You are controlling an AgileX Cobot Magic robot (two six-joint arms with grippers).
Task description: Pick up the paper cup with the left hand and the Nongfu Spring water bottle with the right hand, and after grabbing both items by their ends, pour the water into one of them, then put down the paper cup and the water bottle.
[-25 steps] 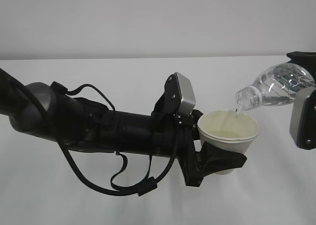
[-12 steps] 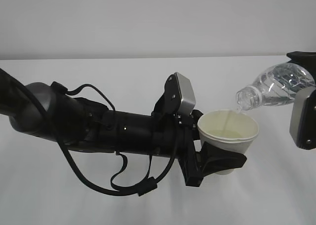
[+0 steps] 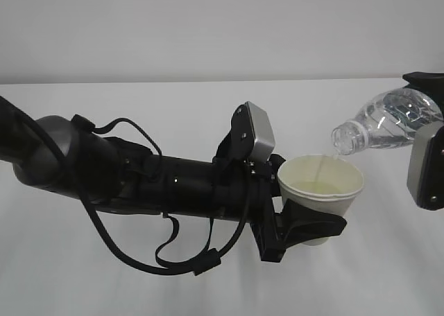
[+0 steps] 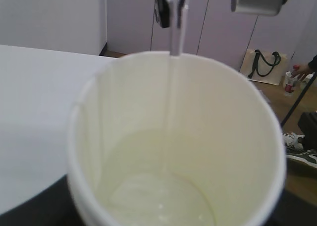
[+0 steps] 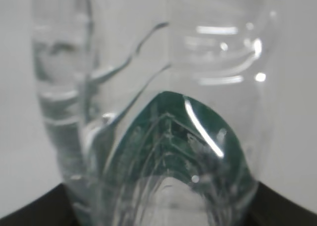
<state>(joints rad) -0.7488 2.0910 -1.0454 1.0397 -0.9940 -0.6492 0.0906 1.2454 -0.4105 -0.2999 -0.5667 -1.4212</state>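
My left gripper (image 3: 305, 227) is shut on the lower part of the white paper cup (image 3: 320, 186) and holds it upright above the table. In the left wrist view the cup (image 4: 237, 137) fills the frame, with water (image 4: 158, 198) pooled at its bottom. The Nongfu Spring water bottle (image 3: 388, 124) lies tilted, neck down to the left, its mouth just above the cup's far rim. A thin stream of water (image 3: 334, 152) falls from it into the cup. My right gripper (image 3: 426, 118) is shut on the bottle's base end at the right edge. The right wrist view shows the clear bottle (image 5: 163, 77) and its green label (image 5: 173, 141) close up.
The white table (image 3: 104, 281) runs under both arms, with a pale wall behind. The left arm (image 3: 139, 177) and its looping cables (image 3: 166, 260) stretch across the left half. Beyond the table, the left wrist view shows a bag (image 4: 262, 67) on the floor.
Water keeps running from the bottle into the cup. Neither arm has visibly moved.
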